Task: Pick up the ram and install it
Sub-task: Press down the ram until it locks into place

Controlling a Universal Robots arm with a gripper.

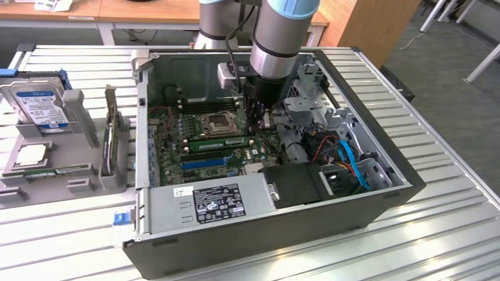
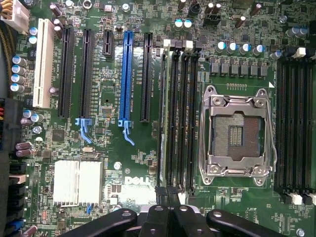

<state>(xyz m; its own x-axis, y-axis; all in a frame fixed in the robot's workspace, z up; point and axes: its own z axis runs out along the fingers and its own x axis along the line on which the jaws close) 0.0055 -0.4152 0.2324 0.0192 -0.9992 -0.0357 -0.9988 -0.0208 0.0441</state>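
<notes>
The ram (image 2: 162,123) is a thin green stick seen edge-on, standing in the outermost of the black memory slots (image 2: 180,118) beside the CPU socket (image 2: 237,131). In the exterior view the ram (image 1: 219,142) lies across the motherboard just in front of the socket. My gripper (image 2: 167,190) is shut, its two black fingertips pressed together right at one end of the ram; whether they touch it I cannot tell. In the exterior view the gripper (image 1: 262,122) reaches down into the open computer case, over the end of the ram on that view's right.
The power supply (image 1: 211,202) and a drive cage with blue cables (image 1: 352,164) crowd the case's front and right. A grey holder (image 1: 55,152) on the exterior view's left carries a hard drive (image 1: 39,102) and a thin green strip (image 1: 51,172). Expansion slots (image 2: 128,74) lie to one side of the memory slots.
</notes>
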